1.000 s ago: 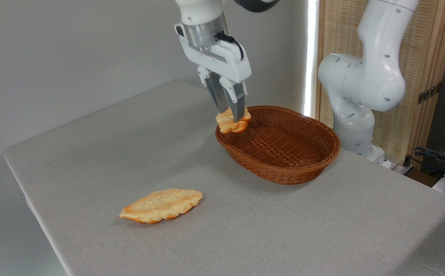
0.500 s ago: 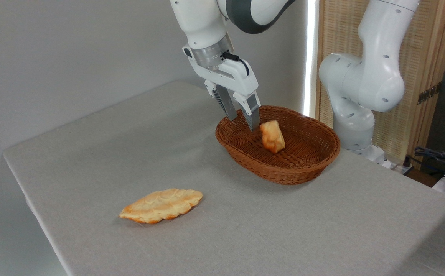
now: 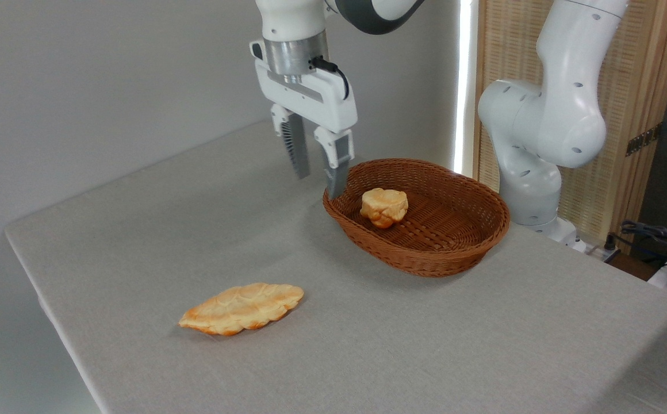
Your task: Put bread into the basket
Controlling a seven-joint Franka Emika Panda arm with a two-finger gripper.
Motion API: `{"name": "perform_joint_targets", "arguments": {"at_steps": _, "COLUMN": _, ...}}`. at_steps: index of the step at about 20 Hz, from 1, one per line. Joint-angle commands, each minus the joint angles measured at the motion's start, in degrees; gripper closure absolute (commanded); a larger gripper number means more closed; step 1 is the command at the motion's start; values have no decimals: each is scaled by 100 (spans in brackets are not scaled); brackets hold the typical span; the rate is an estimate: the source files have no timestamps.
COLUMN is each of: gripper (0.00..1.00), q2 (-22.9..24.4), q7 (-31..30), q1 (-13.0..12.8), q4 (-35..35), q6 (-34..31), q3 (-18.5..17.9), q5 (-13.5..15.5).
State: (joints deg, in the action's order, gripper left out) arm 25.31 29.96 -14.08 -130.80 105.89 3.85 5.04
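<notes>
- Right, I see the bread [image 3: 384, 207] lying inside the basket [image 3: 454, 253], toward its left end, pale top up.
- My gripper [image 3: 317, 181] hangs just left of the basket rim, fingers spread wide, holding nothing.
- A flat pastry [image 3: 241, 307] sits well apart on the table [image 3: 483, 345].

Plain pale grey wall [image 3: 109, 86] is filling the left and back of the scene. Desk [image 3: 368, 345] is wearing a light grey cloth, running corner-on toward the camera, its left edge dropping into shadow. Bright strip of light [image 3: 464, 86] is showing vertically beside a pale wood-framed woven screen [image 3: 650, 115] at right. Dark cables [image 3: 655, 236] are lying at the far right edge, low, on the floor side. Lighting is looking soft and even.
</notes>
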Motion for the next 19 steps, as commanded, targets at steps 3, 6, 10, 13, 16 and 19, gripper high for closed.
{"name": "perform_joint_targets", "arguments": {"at_steps": 3, "gripper": 0, "q2": -683, "q7": 63, "q1": -33, "q4": 738, "q6": 512, "q3": -437, "q5": -170}}
{"name": "perform_joint_targets", "arguments": {"at_steps": 6, "gripper": 0, "q2": -1184, "q7": 37, "q1": -33, "q4": 1494, "q6": 477, "q3": -648, "q5": -162}}
{"name": "perform_joint_targets", "arguments": {"at_steps": 10, "gripper": 0, "q2": -1782, "q7": 28, "q1": -25, "q4": 2302, "q6": 258, "q3": -737, "q5": -118}}
{"name": "perform_joint_targets", "arguments": {"at_steps": 13, "gripper": 0, "q2": -2187, "q7": 37, "q1": -25, "q4": 2805, "q6": 81, "q3": -842, "q5": -91}}
{"name": "perform_joint_targets", "arguments": {"at_steps": 16, "gripper": 0, "q2": -2276, "q7": 45, "q1": -25, "q4": 2859, "q6": 63, "q3": -842, "q5": -91}}
{"name": "perform_joint_targets", "arguments": {"at_steps": 19, "gripper": 0, "q2": -2276, "q7": 19, "q1": -16, "q4": 2850, "q6": 63, "q3": -851, "q5": -30}}
